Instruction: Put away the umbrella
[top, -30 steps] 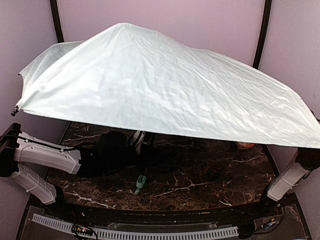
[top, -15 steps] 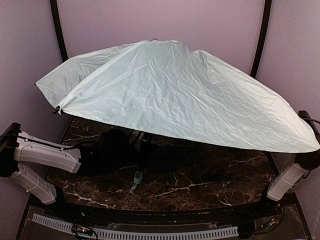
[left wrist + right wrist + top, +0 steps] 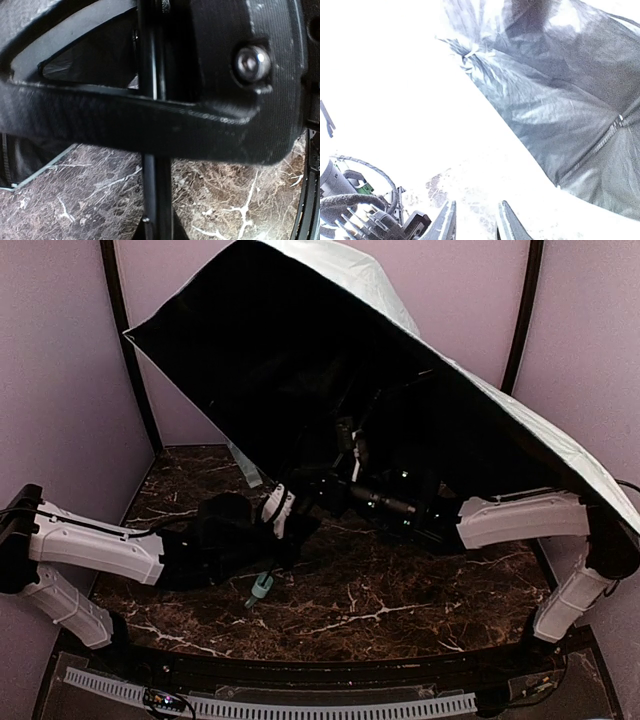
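The open umbrella (image 3: pixel 330 370) is tipped up and back, so its black lining faces me. Mint-green fabric shows along its top right edge (image 3: pixel 520 420). Its mint-green handle (image 3: pixel 262 587) hangs just above the table. My left gripper (image 3: pixel 283 512) is shut on the thin black shaft above the handle. In the left wrist view the shaft (image 3: pixel 156 200) runs straight down between the fingers (image 3: pixel 150 135). My right gripper (image 3: pixel 335 490) reaches in under the canopy near the shaft. In the right wrist view its fingers (image 3: pixel 445 222) stand apart and empty, with the lining (image 3: pixel 570 100) above.
The dark marble table (image 3: pixel 400 610) lies below. Pink walls with black corner posts (image 3: pixel 522 310) close in the back and sides. A slotted white cable strip (image 3: pixel 300 708) runs along the near edge. The right wrist view is mostly washed out.
The canopy has swung up and back from lying low over the table, exposing the black lining. My right arm now shows, reaching to the centre. The handle has shifted slightly left.
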Motion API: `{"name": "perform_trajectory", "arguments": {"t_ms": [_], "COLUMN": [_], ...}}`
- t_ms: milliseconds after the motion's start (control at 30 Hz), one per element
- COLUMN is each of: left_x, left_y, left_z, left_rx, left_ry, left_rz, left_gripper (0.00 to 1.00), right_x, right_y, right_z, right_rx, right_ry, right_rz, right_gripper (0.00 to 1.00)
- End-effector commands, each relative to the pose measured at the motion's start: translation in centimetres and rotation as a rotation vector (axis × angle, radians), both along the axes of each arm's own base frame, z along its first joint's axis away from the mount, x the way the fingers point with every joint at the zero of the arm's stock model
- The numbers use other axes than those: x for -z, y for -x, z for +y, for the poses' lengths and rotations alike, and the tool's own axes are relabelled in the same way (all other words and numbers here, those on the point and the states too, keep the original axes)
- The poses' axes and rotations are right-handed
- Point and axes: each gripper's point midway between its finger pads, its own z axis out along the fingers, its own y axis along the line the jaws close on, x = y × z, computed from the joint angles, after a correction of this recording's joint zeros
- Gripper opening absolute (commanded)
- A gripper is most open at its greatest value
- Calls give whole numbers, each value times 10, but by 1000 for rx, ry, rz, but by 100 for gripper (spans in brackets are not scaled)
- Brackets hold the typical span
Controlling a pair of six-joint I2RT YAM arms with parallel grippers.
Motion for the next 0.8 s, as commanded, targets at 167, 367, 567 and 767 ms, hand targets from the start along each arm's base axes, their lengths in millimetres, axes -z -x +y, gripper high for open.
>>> {"name": "perform_trajectory", "arguments": {"t_ms": [167, 367, 567, 767], "left_x": [-32, -13, -4, 5], "left_y": [0, 0, -1, 1], "left_z": [3, 4, 4, 7], "left_rx": [-38, -41, -42, -37], "left_ry": [174, 156, 140, 70], "left_rz": [-85, -77, -81, -77], "left_gripper": [0, 0, 0, 59], "right_x": [-36, -61, -76, -114], "right_y": [-47, -53, -48, -63], "right_z": [-48, -54, -57, -83], "right_rx": [231, 239, 208, 308], "right_ry": [8, -24, -41, -16], "right_rz": [25, -44, -101, -231], "right_gripper": [42, 23, 0, 0]}}
